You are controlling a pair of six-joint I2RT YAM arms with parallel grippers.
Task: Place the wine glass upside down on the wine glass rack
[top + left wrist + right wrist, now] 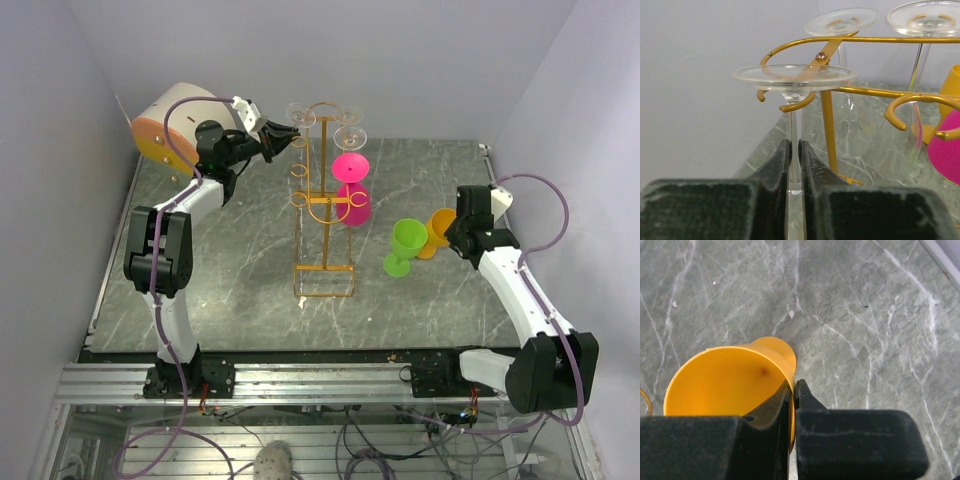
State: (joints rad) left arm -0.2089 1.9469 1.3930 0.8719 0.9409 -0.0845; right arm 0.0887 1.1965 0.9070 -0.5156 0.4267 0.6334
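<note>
With the left hand clamped on the upturned wine glass stem at a rack hook, release looks next; the right hand pinches an orange cup by its wall.

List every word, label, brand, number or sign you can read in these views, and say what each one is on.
None: no text can be read in any view.
The gold rack, the clear glass in the left gripper, the orange cup pinched by the right gripper and the marble table show no markings.
</note>
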